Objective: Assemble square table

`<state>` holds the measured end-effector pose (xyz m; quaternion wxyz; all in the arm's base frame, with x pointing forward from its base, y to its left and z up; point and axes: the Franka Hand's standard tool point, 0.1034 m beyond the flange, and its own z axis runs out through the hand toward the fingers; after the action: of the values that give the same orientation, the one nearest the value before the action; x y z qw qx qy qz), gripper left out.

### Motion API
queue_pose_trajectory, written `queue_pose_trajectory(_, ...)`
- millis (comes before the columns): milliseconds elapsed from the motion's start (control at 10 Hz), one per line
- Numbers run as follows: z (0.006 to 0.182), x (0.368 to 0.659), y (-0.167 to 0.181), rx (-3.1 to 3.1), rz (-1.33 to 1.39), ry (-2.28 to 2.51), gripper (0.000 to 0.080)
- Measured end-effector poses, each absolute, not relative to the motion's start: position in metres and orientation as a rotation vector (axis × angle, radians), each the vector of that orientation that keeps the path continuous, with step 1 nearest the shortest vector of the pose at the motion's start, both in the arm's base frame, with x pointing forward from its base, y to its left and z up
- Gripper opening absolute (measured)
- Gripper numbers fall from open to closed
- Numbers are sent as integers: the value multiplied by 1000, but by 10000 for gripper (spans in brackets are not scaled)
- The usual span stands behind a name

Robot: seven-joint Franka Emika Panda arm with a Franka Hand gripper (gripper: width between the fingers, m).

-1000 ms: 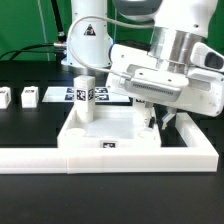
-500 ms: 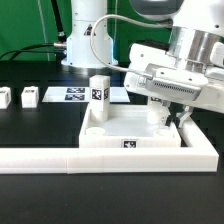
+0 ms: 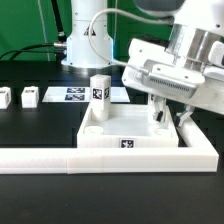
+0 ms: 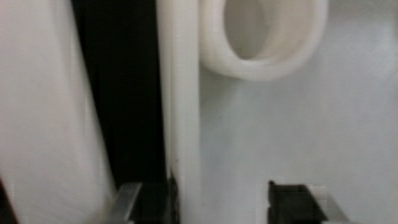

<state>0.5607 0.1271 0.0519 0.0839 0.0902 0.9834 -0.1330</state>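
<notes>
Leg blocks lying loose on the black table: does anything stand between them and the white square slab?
Nothing tall does. Only the flat marker board lies on the table between the leg blocks and the slab, low enough to pass over.

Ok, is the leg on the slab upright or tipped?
Upright: the leg stands vertical at the slab's far corner on the exterior view's left, nothing holding it. How deep it sits, cannot tell.

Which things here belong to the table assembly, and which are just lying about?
Job in hand: tabletop; upright leg standing at its corner; loose leg; second loose leg; gripper over the tabletop.
Lying about: L-shaped rail; marker board.
</notes>
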Motion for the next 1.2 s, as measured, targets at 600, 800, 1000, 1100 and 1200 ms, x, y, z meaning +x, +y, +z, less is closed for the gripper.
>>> queue_pose_trajectory(600,120,555,54,403,-250,2826,645)
queue_pose_trajectory(800,108,526,25,520,-178,2820,648)
queue_pose_trajectory(1000,95,510,6,547,-207,2852,648)
queue_pose_trajectory(1100,95,511,6,577,-201,2843,648)
queue_pose_trajectory(1200,95,511,6,592,-200,2840,648)
